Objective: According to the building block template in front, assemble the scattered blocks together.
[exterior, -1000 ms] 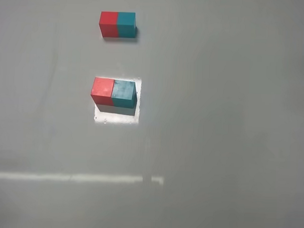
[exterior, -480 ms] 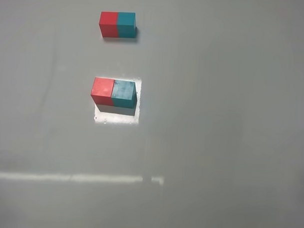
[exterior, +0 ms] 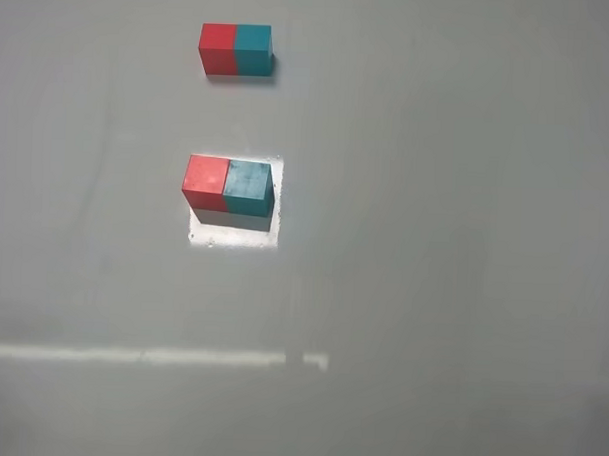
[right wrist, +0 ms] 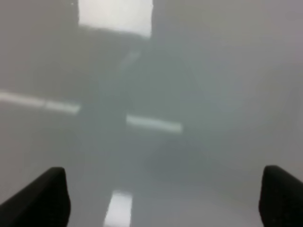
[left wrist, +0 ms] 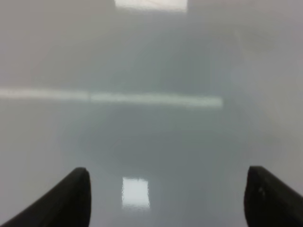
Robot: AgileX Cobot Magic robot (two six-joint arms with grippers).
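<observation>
A: What could still go wrong?

B: Little, I judge. The red cube and teal cube touch side by side, red on the left as in the template, which lies well beyond them on the table. A gripper coming back low could knock the pair apart or twist it out of line with the template.

A: And the grippers?

B: Neither shows near the cubes. The left gripper has its fingers spread wide over bare table, holding and touching nothing. The right gripper is likewise spread wide and empty, with only grey surface and bright glare between its fingers.
</observation>
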